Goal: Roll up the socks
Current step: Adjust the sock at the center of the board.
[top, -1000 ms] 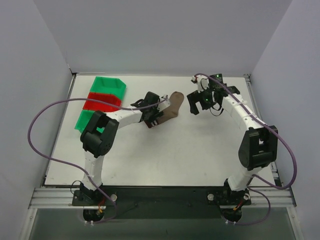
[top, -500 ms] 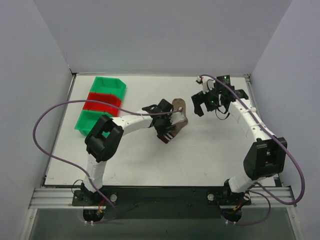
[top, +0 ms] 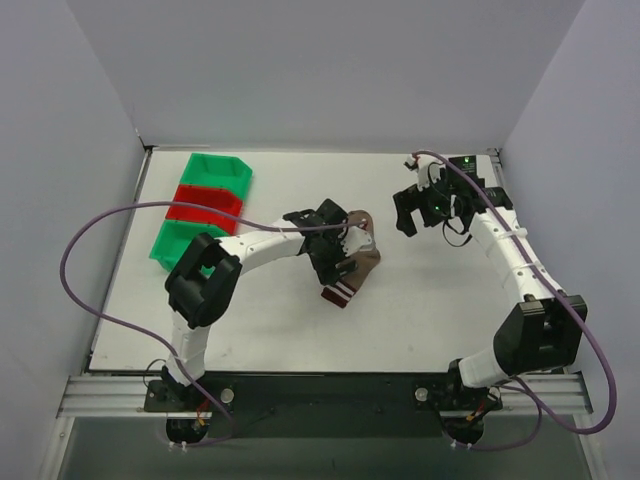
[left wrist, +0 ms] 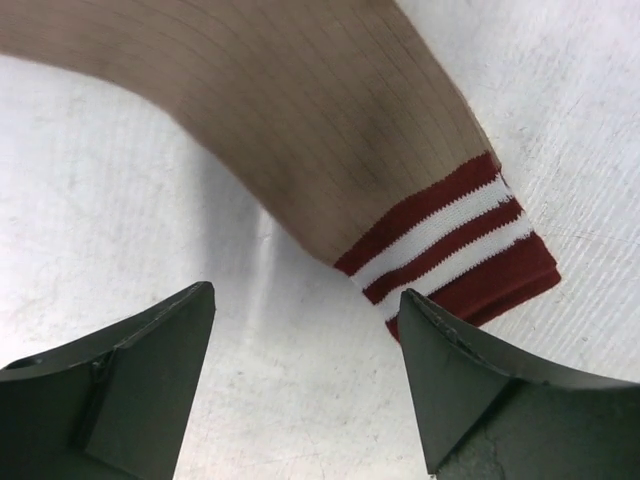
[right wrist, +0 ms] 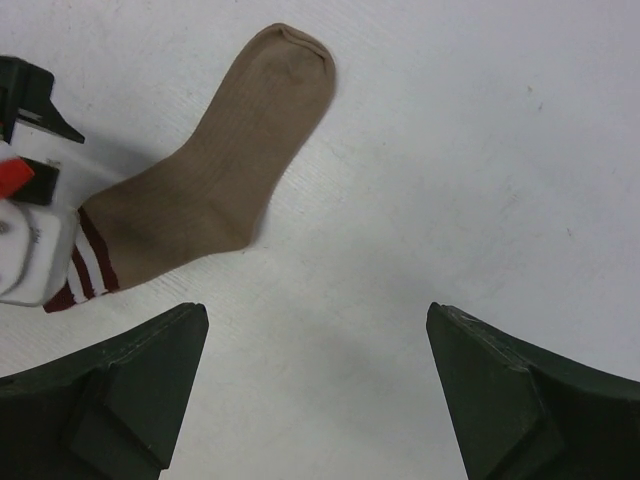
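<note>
Ok, I see L gripper (left wrist: 305, 300) jaws apart, empty, low over tan sock (top: 360, 262) nr its cuff | R gripper (right wrist: 312, 315) jaws wide apart, empty, right of sock | sock flat mid-table (top: 430, 300), maroon white-striped cuff (left wrist: 450, 240) twd arm bases, toe twd far edge | green bin (top: 215, 170) & red bin (top: 205, 203) far left, well apart from sock
</note>
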`<state>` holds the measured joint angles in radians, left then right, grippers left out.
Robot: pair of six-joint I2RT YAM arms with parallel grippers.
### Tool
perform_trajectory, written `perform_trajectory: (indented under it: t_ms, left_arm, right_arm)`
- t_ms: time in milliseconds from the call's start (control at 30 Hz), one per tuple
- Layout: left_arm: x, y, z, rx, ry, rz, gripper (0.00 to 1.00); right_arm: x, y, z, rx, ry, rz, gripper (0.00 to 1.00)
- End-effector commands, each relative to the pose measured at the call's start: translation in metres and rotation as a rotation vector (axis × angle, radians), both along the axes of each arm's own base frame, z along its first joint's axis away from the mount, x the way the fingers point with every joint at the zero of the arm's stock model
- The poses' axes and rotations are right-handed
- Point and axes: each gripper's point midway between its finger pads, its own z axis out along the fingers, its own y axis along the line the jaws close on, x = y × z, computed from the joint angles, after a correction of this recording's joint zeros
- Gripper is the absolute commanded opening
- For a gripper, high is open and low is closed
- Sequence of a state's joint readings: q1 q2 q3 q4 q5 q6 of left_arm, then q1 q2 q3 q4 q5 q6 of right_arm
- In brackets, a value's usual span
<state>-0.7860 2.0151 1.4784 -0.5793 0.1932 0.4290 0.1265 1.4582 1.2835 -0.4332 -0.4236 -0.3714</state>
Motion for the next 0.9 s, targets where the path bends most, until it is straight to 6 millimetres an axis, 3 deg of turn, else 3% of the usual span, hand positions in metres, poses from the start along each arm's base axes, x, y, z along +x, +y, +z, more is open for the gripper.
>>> perform_trajectory:
  t_ms: [0,167,300,333,400,533,567,733,867]
  left_arm:
    - [0.028,0.0,0.058,-0.164,-0.055,0.107,0.87]
    - [0.058,0.017,0.079,-0.237,-0.157,0.191,0.89]
    - [0.088,0.055,0.086,-0.206,-0.235,0.335,0.92]
    - [0.094,0.07,0.084,-0.201,-0.229,0.37,0.92]
    - [0.097,0.084,0.088,-0.208,-0.235,0.412,0.93]
    - [0.099,0.119,0.078,-0.146,-0.241,0.481,0.95]
    - [0.099,0.124,0.076,-0.132,-0.24,0.484,0.97]
    - [0.099,0.14,0.074,-0.125,-0.235,0.512,0.97]
    - [0.096,0.145,0.077,-0.139,-0.254,0.513,0.97]
  right_arm:
    - [-0.002,-0.001,-0.021,-0.011,0.079,-0.038,1.0]
    - [0.01,0.002,-0.042,-0.035,0.128,-0.05,1.0]
    - [0.028,0.004,-0.075,-0.18,0.174,-0.075,1.0]
    - [0.036,0.006,-0.073,-0.196,0.161,-0.085,1.0]
    - [0.043,0.009,-0.085,-0.264,0.172,-0.099,1.0]
    - [0.065,0.021,-0.083,-0.346,0.126,-0.102,1.0]
    - [0.069,0.019,-0.091,-0.377,0.135,-0.122,1.0]
    - [0.076,0.042,-0.109,-0.475,0.139,-0.07,1.0]
    - [0.087,0.048,-0.128,-0.539,0.147,-0.072,1.0]
